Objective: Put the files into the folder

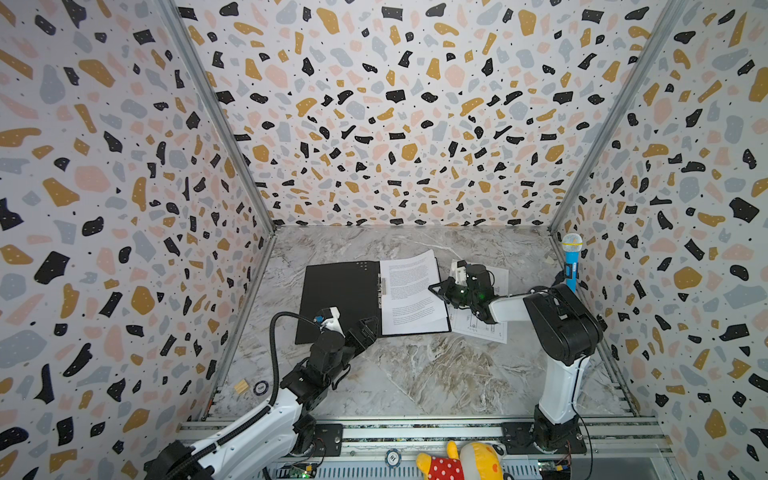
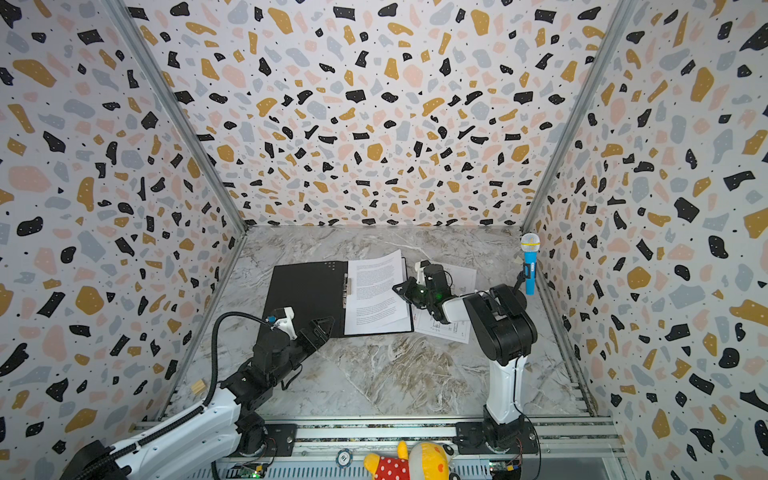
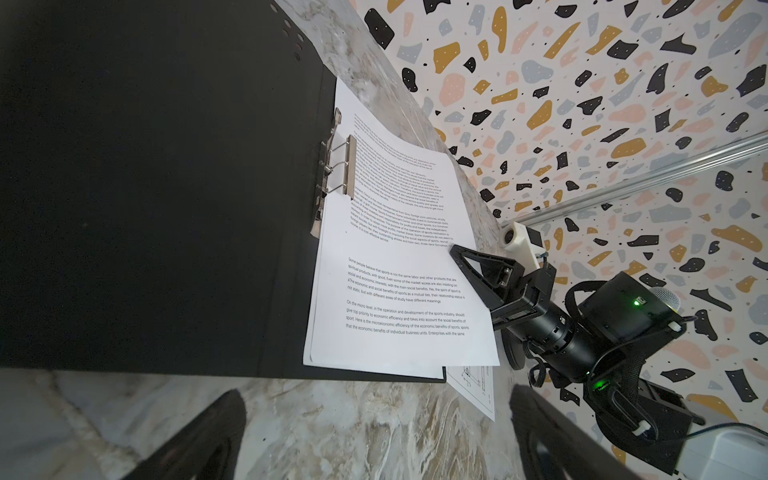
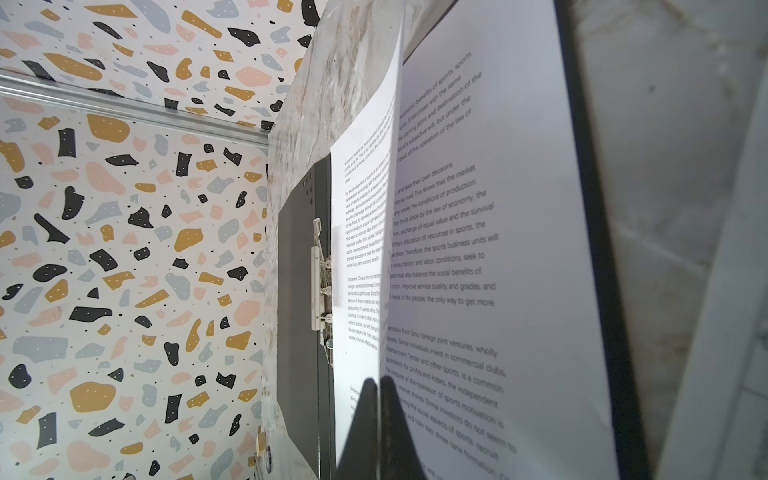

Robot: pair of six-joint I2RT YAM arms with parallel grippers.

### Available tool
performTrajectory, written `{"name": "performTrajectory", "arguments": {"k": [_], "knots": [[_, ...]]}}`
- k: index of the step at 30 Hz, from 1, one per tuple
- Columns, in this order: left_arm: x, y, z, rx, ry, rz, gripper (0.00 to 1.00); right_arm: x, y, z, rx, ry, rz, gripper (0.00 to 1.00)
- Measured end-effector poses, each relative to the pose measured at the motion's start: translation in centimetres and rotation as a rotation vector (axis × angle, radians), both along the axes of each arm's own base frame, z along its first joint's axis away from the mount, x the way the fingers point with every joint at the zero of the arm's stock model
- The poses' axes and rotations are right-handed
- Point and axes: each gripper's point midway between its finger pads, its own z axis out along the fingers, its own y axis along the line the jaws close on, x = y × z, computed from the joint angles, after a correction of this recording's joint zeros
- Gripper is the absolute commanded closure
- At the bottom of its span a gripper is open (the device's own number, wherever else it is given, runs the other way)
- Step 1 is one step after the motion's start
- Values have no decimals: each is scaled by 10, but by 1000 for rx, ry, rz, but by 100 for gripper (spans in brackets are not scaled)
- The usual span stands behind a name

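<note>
Legibly, the top text sheet (image 3: 399, 257) reads "Some people believe that sports"; right fingers (image 4: 365, 424) pinch its edge, left fingers (image 3: 195, 436) spread; the drawing sheet (image 1: 478, 328), at 3 o'clock of the folder (image 1: 336, 295), is mostly hidden.

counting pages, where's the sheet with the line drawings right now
In a top view the drawing sheet lies flat on the table, beside the open folder on its right, partly hidden under the right arm.
</note>
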Motion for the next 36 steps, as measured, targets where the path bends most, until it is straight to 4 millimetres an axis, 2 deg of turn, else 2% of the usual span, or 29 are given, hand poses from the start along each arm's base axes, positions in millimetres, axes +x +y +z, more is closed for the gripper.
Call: {"name": "performTrajectory", "arguments": {"k": [26,36], "knots": [[0,0,0,0,0,0,1,-4,4,-2,15,9,-14,100],[0,0,0,0,0,0,1,-3,1,-4,0,9,-30,69]]}}
